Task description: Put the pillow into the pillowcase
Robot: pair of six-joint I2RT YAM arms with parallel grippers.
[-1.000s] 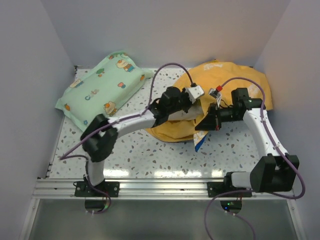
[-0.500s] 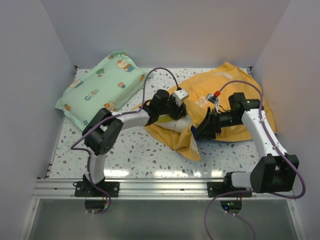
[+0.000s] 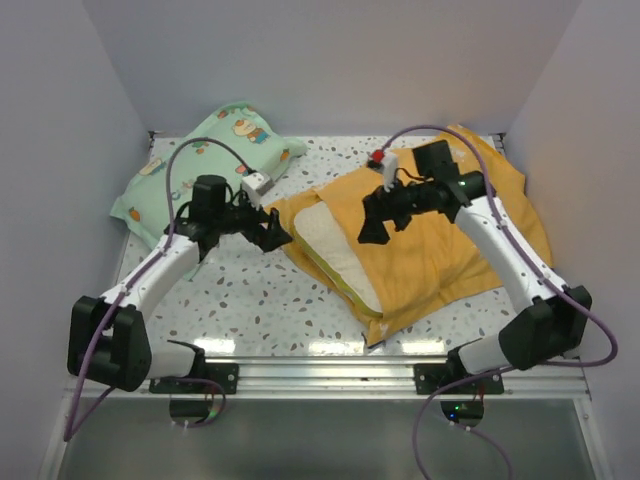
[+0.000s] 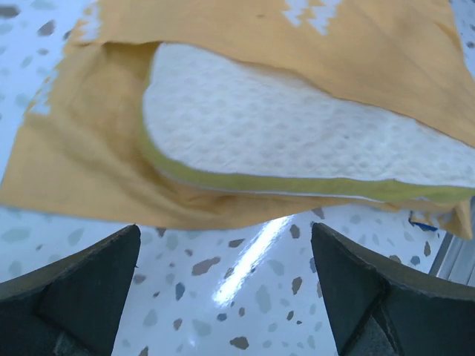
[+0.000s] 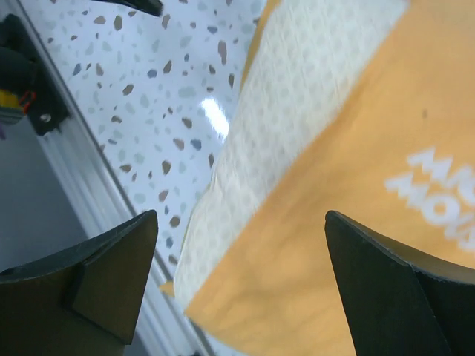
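On the speckled surface (image 3: pixel 250 300), right of centre: finding the pillow (image 3: pixel 335 245) lying partly inside the orange-yellow pillowcase (image 3: pixel 440 250), cream edge showing at its left opening. Reading only cut-off white lettering (image 5: pixel 434 185). Noting left claw (image 3: pixel 275 232) and right claw (image 3: pixel 375 228) both gaping, gripping nothing.

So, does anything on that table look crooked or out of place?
Slightly. The pillow is not fully inside the pillowcase: its cream side pokes out of the open mouth. The bundle also lies skewed to the edges of the table. Nothing looks spilled or damaged.
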